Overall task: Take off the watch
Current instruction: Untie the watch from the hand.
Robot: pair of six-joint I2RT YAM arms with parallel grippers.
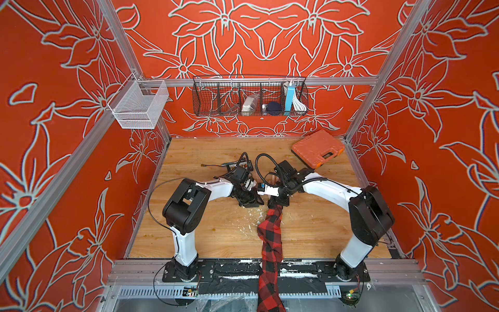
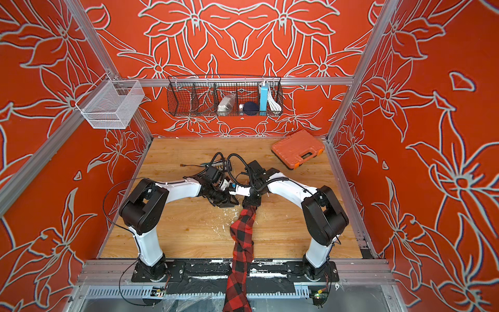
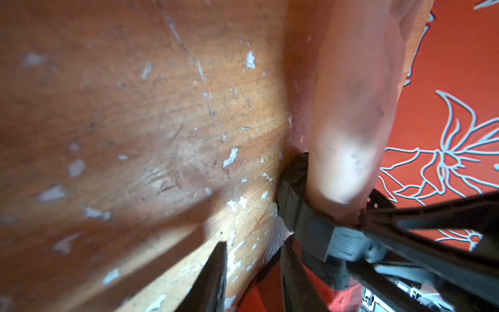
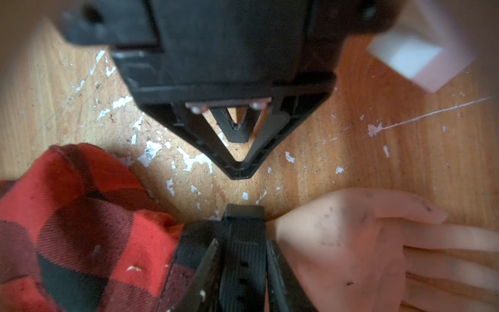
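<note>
Watch (image 4: 244, 218) location: strapped round the wrist of the pale hand (image 4: 351, 237), between that hand and the cuff of the red-and-black plaid sleeve (image 4: 81, 216). The black strap wraps over the top of the wrist; the face is hidden. The pale hand lies flat on the wooden table (image 1: 216, 232), fingers extended away from the sleeve. My right gripper (image 4: 242, 243) is directly above the wrist of the pale hand and points down. One finger sits against each edge of the strap, so the jaws pinch the strap across its width. My right arm (image 1: 332, 189) rises from its base, bends at a raised elbow and slopes down toward the pale hand. In both top views its wrist section covers the watch. My left gripper (image 3: 252, 248) is just beside the wrist of the pale hand, on the side facing my left arm (image 1: 216, 186), with its tips lowered close to the table. Its jaws are parted narrowly, with paint-flecked wood and some of the plaid sleeve visible between them, and it grips nothing. My left arm takes the mirrored pose: upright from its base, elbow raised, forearm sloping down toward the pale hand. The two grippers stand near each other beside that wrist; I cannot tell whether they touch.
</note>
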